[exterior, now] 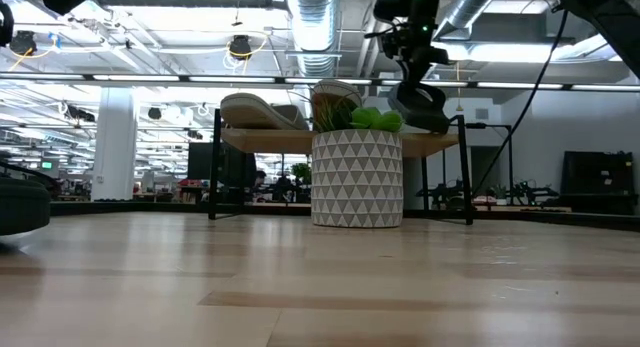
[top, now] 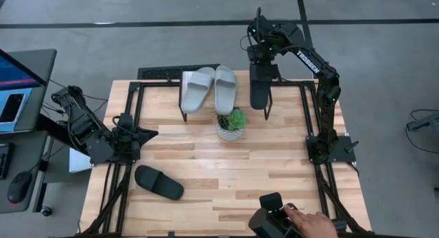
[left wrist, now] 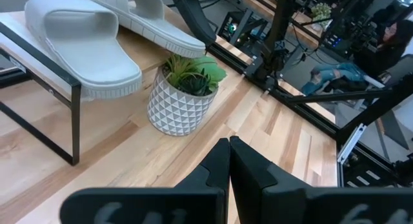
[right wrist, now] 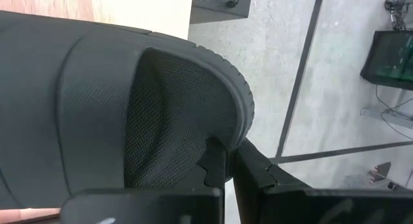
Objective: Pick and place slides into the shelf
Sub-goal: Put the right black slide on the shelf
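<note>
"TROSSEN" on right arm (white lettering)

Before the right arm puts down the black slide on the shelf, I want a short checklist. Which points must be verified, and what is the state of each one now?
1. Grip: right gripper is shut on the black slide, pinching its rim. Ok.
2. Position: in the high view the held slide hangs over the right part of the shelf. Ok.
3. Free space: the two grey slides fill the shelf's left part; the right part looks bare. Ok.
4. Height above the plank: cannot tell.
5. Plant pot stands on the table in front of the shelf, apart from the held slide. Ok.
6. Left gripper is shut, waiting at the table's left edge; second black slide is not yet picked. Ok.
</note>
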